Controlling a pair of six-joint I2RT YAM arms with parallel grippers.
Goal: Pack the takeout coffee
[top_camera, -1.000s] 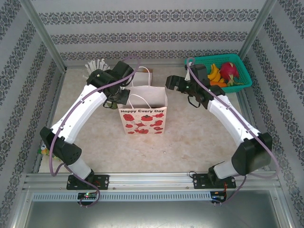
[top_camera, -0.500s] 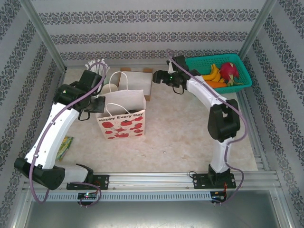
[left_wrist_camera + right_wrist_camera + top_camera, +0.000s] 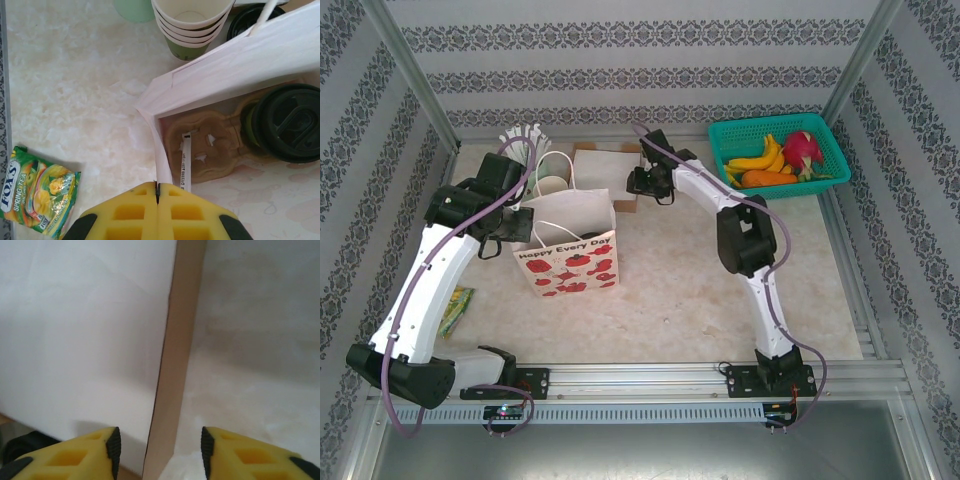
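Left gripper (image 3: 157,192) is pinched shut on the near rim of the paper bag (image 3: 567,262), propping the mouth open. Down inside, one takeout coffee (image 3: 292,122) stands upright, black lid up, in the pulp carrier (image 3: 205,150). It sits in the pocket farther from that claw, and the nearer pocket has just a paper-wrapped straw in it.

At the back, the right gripper (image 3: 160,440) has its fingers apart, straddling a thin cardboard flap edge (image 3: 177,340) without touching it.

Here's what matters: a second black lid (image 3: 247,20) peeks out just past the bag's far wall, beside the stacked cups (image 3: 192,25). I'd judge the right arm the nearer one for it.
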